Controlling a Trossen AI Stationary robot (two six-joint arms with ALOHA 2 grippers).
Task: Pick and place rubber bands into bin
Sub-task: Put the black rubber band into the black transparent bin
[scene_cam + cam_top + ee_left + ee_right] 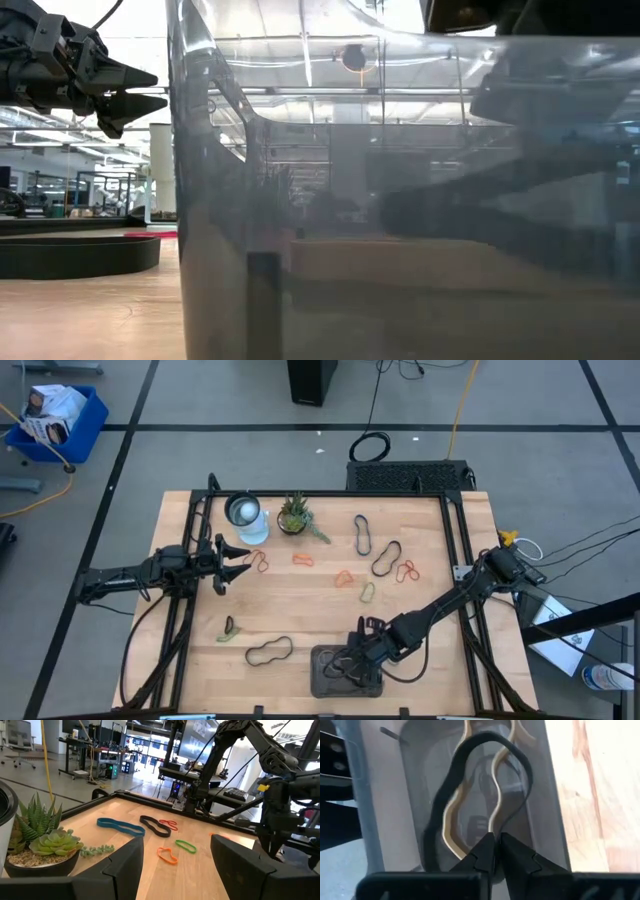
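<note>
**Black band held over the bin, release is next**

A large wavy black rubber band [470, 795] hangs in a long loop from the right gripper [495, 842], whose fingertips are pinched together on its edge with no gap showing. In the right wrist view the loop drapes down into the bin [385, 820], the dark grey tray with rounded corners that sits at the near edge of the table [420, 610], a little right of centre. This looks like the placing step: the band is already over the tray, perhaps touching its floor, though that cannot be settled. The next move calls for the fingers to part so the loop drops fully inside, and a limp band may cling to a pad or spring over the rim.

Many bands are still on the wood. A wavy black one [269, 651] lies just left of the bin, with a small dark one [230, 628] further left. Toward the far right lie a blue loop [362, 534], another black one [386, 558] and a red one [406, 570]; orange ones [304, 559] and a green one [368, 592] are scattered mid-table. So the task seems well short of done.

The left gripper [232, 560] waits above the left side of the table, its fingers spread wide and empty, near a potted succulent [294, 515] and a cup [243, 512] at the far edge.
</note>
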